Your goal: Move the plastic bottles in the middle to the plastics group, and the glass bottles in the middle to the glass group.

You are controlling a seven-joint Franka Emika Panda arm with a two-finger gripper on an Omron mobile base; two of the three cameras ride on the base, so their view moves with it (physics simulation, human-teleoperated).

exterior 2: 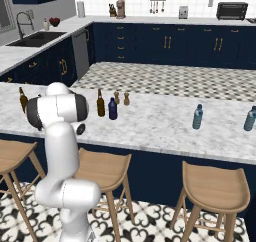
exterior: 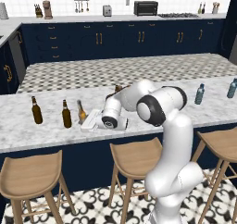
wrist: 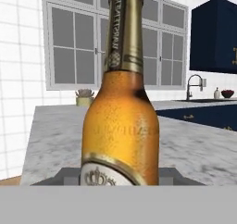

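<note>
light amber long-necked bottle (exterior: 81,112), gold neck foil, greyish label, leaning slightly, just right of two upright dark brown beer bottles (exterior: 36,110) on the marble worktop (exterior: 28,130). dark brown long-necked bottle (exterior 2: 100,104) upright, touching or just beside the short navy-blue bottle (exterior 2: 113,109). two pale teal bottles (exterior 2: 198,117) upright, well apart to the right.

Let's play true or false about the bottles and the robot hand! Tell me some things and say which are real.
1. The amber bottle stands right in front of the gripper. True.
2. Two dark brown beer bottles stand left of it on the counter. True.
3. The navy bottle lies on its side. False: it stands upright.
4. The pale teal bottles sit on a stool. False: they stand on the counter.
</note>
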